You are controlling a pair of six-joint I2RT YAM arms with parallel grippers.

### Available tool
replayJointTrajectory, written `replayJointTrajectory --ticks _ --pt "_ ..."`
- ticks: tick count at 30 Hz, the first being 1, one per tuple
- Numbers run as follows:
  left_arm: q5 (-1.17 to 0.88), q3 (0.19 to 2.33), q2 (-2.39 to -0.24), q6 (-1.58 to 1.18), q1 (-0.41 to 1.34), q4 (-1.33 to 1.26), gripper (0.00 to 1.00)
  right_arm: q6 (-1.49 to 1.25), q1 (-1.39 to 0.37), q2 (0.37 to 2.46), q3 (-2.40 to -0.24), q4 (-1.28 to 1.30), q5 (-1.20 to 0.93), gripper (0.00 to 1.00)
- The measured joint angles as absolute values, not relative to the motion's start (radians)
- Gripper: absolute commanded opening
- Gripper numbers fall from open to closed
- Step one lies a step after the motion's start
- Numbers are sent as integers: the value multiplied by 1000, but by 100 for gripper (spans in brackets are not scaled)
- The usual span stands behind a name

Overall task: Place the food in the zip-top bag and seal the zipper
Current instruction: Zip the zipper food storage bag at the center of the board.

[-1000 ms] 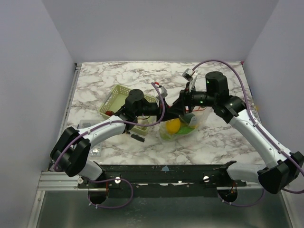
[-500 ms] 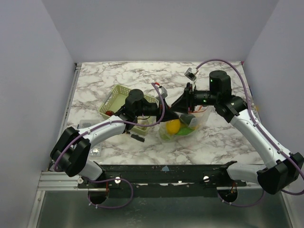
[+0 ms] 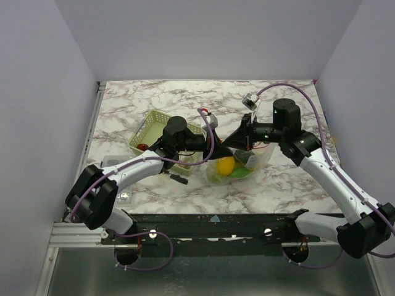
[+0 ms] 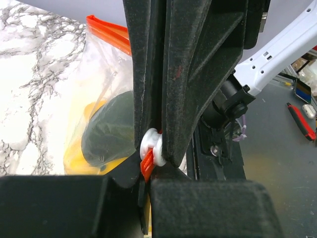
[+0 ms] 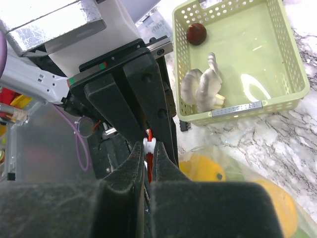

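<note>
The clear zip-top bag (image 3: 233, 168) lies mid-table with food inside: a yellow piece (image 3: 225, 163), a light green piece (image 3: 242, 173) and a dark green piece (image 4: 106, 131). My left gripper (image 3: 211, 147) and right gripper (image 3: 229, 143) meet tip to tip above the bag's left end. The left gripper (image 4: 146, 171) is shut on the orange-red zipper (image 4: 146, 167). The right gripper (image 5: 147, 151) is shut on the same zipper (image 5: 148, 161), just behind its white slider (image 5: 150, 144). The rest of the zipper (image 4: 108, 32) runs away from the jaws along the bag's rim.
A pale green slotted basket (image 3: 143, 132) stands left of the bag, holding white mushroom-like pieces (image 5: 200, 87) and a small brown-red piece (image 5: 196, 33). A small dark object (image 3: 178, 179) lies on the marble in front of the basket. Walls close in on three sides.
The right gripper has closed from open onto the zipper by the slider, and its wrist has shifted slightly right. The left gripper has kept its hold and place.
</note>
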State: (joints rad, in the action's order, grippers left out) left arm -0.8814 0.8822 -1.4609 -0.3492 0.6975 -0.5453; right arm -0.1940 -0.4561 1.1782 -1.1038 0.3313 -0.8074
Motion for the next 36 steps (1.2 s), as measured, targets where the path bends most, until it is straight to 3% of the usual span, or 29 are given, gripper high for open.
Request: replayJointTrajectory --ticks 3,16,19,22,36 --pt "-887 881 -1461 -349 698 -553 0 -200 -457 1159 -1090 319 -791 15" --pt "-897 878 -1461 -364 695 -570 0 -229 -457 1171 -1090 276 -783 22" --pt "-900 876 -1461 -364 694 -572 0 -239 -457 1176 -1090 264 -783 22" --pt "-902 876 -1461 -365 694 -574 0 -244 -457 1179 -1090 255 -784 1" --pt "-936 820 -1478 -480 647 -751 0 -217 -465 1077 -1076 379 -612 0"
